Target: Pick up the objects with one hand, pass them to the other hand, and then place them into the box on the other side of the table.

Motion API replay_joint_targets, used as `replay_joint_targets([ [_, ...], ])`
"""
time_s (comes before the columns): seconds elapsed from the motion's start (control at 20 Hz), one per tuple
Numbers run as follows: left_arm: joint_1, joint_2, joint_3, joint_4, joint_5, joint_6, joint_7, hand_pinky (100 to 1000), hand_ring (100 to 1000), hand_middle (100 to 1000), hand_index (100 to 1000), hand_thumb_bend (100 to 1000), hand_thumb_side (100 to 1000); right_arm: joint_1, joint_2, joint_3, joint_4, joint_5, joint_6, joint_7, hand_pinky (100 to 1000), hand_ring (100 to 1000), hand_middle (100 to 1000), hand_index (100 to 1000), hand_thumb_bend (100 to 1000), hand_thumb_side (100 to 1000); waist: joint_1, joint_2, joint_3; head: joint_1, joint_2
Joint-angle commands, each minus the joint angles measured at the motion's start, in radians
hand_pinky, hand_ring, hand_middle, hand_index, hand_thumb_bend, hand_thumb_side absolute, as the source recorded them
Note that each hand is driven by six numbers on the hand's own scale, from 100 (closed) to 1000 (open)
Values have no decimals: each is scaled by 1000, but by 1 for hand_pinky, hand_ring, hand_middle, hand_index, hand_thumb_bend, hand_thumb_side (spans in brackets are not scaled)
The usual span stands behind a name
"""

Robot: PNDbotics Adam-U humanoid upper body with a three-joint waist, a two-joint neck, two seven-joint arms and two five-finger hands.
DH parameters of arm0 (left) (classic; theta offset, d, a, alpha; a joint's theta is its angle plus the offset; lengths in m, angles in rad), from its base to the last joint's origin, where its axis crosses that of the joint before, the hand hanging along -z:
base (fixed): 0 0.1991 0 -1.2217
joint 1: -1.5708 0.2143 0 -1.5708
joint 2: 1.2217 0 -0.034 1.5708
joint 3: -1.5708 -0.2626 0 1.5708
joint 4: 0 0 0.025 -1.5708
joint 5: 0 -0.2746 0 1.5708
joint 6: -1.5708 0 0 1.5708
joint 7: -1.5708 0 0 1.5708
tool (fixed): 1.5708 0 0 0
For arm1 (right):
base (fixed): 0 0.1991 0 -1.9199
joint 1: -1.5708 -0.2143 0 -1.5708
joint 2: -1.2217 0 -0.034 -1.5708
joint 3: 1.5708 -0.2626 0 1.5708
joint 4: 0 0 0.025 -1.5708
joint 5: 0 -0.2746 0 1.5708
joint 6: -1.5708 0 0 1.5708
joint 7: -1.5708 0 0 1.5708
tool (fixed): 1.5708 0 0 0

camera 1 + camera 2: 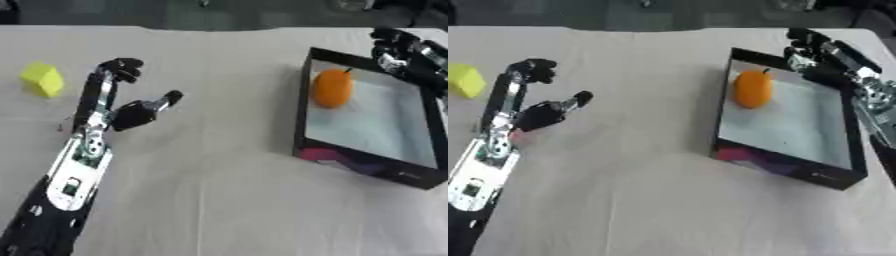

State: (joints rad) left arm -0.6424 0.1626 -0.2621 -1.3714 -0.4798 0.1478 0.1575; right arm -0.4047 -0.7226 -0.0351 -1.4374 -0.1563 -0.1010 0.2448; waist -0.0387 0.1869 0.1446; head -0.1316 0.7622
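The yellow block [42,79] lies just left of the left robot hand [118,107], which is empty with fingers spread, far nearer than the right robot hand [820,50].

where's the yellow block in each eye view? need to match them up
Left eye view: yellow block at upper left, on the table beyond the left hand.
Right eye view: same block cut by the left edge, upper left.
Shared landmark: the orange fruit in the black box at right.
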Motion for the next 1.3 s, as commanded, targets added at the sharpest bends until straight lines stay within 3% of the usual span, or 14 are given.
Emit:
replay_joint_targets([
  [0.05, -39, 67, 29, -28, 8, 47, -25, 825, 661, 609, 761, 753, 437, -15, -62, -31, -41, -95, 28, -7, 1000, 1000, 978, 991, 100, 631, 7, -61, 2, 29, -4],
  [0.3, -119, 200, 80, 3, -10, 179, -158, 839, 702, 637, 778, 758, 423, -3, -75, -60, -64, -159, 54, -19, 1000, 1000, 970, 983, 100, 626, 15, -63, 10, 42, -3],
  [0.55, -234, 286, 108, 143, -42, 292, -321, 864, 741, 663, 790, 766, 400, -11, -83, -71, -79, -183, 65, -20, 1000, 1000, 968, 982, 100, 625, 20, -65, 13, 55, 1],
  [0.9, -400, 298, 134, 429, -170, 354, -480, 891, 799, 715, 820, 836, 297, -15, -78, -70, -85, -195, 74, -16, 1000, 1000, 963, 980, 100, 641, 16, -63, 1, 69, -12],
  [1.1, -456, 274, 176, 553, -247, 368, -551, 909, 821, 736, 830, 854, 298, -25, -71, -66, -85, -194, 80, -13, 1000, 1000, 961, 979, 100, 646, 12, -57, -8, 82, -25],
  [1.3, -488, 255, 216, 629, -363, 414, -560, 912, 835, 748, 835, 845, 327, -31, -59, -64, -84, -185, 81, -12, 1000, 1000, 957, 977, 100, 655, 2, -47, -20, 97, -55],
])
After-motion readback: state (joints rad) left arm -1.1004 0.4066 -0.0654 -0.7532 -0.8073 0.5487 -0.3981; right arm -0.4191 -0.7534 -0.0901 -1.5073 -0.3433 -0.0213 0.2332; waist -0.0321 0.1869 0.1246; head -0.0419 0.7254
